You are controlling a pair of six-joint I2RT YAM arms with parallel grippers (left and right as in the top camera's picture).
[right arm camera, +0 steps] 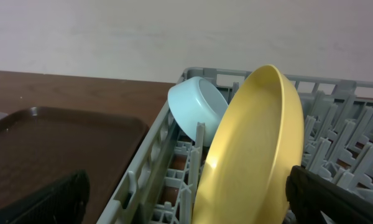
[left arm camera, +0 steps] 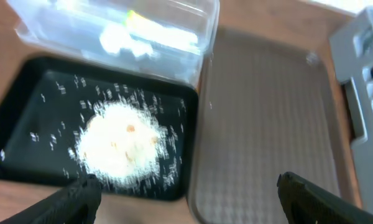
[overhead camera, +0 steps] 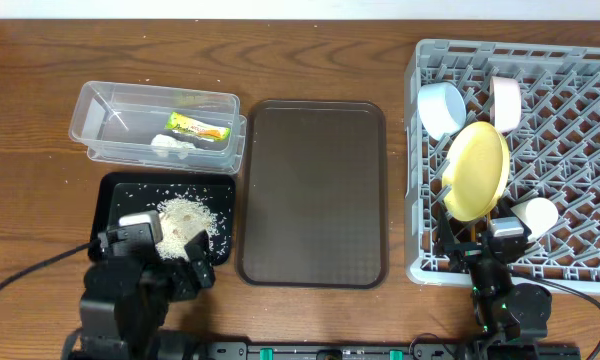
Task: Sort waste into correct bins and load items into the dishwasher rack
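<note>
The clear tub [overhead camera: 100,110] holds the green-and-orange wrapper [overhead camera: 198,127] and the white tissue [overhead camera: 170,143]. The black tray [overhead camera: 120,195] in front of it holds a pile of rice grains [overhead camera: 185,215], also in the left wrist view [left arm camera: 118,146]. The grey rack [overhead camera: 520,45] holds the yellow plate [overhead camera: 477,170] on edge, the light blue bowl [overhead camera: 442,108], the white bowl [overhead camera: 505,100] and the pale pink cup [overhead camera: 536,215]. I cannot make out the chopsticks. My left gripper [left arm camera: 193,205] is open and empty over the black tray's front edge. My right gripper [right arm camera: 193,205] is open at the rack's front wall, facing the plate [right arm camera: 255,149] and the blue bowl [right arm camera: 196,109].
The large dark brown serving tray [overhead camera: 313,190] lies between the black tray and the rack, with nothing on it. It shows in the left wrist view [left arm camera: 267,112] and the right wrist view [right arm camera: 43,143]. A pale wall stands behind the table.
</note>
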